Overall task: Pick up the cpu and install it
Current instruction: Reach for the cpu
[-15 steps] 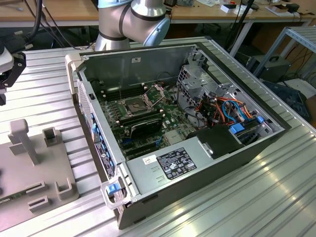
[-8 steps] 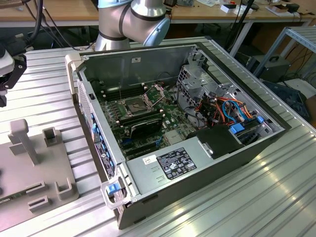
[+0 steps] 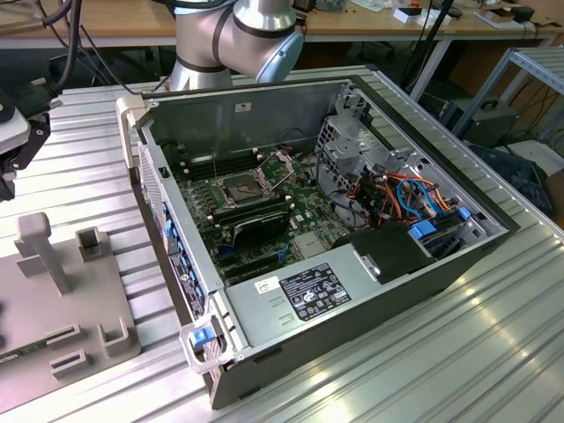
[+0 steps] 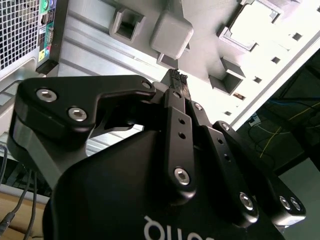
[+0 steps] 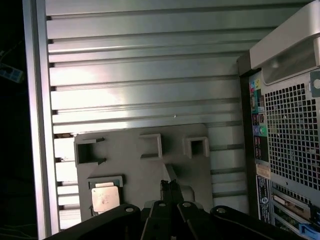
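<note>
I'm watching the hand (image 5: pixel 170 186) hanging clenched in both wrist views, its two fingers pressed flat together with nothing between them. It is hovering over a grey fixture plate (image 5: pixel 150 170), its fingertips lining up with the plate's upright post (image 4: pixel 171 34). The cpu (image 5: pixel 105 199) is lying flat in a square recess of that plate, near the post and apart from the fingers, its pale metallic face turned up. The plate is sitting on the ribbed aluminium table (image 5: pixel 140 90). Beyond it, the open computer case (image 3: pixel 291 300) is lying on its side on the table. I'm seeing the motherboard socket (image 3: pixel 240 187) with its metal frame flipped up. The arm (image 3: pixel 238 44) is rising behind the case.
</note>
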Tool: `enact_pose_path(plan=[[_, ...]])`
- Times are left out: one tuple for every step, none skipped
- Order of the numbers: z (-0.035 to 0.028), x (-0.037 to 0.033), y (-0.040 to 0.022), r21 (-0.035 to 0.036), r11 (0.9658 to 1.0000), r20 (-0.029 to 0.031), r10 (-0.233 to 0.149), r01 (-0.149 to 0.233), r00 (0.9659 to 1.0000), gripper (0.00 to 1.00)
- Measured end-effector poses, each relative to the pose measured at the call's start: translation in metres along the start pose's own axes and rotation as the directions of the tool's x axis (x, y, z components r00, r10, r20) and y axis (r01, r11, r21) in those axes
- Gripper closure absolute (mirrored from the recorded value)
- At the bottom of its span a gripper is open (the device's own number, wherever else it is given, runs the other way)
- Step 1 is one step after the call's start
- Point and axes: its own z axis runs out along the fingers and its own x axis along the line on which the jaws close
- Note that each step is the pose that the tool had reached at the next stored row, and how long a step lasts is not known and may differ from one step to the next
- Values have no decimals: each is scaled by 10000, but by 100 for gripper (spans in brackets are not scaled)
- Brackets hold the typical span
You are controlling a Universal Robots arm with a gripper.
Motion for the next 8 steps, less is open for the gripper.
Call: enact_pose_path(plan=[[1,0,0,1,10000,-2,0,0,10000,89],[2,0,0,1,10000,-2,0,0,10000,89],[2,0,0,2,10000,-3,0,0,10000,89],[4,0,0,1,10000,-1,0,0,10000,89],[4,0,0,1,10000,-1,0,0,10000,89],[33,7,-1,1,10000,-1,2,-2,10000,89],[53,45,-6,0,10000,0,1,-1,10000,89],[60,61,-7,0,10000,0,0,0,10000,89]])
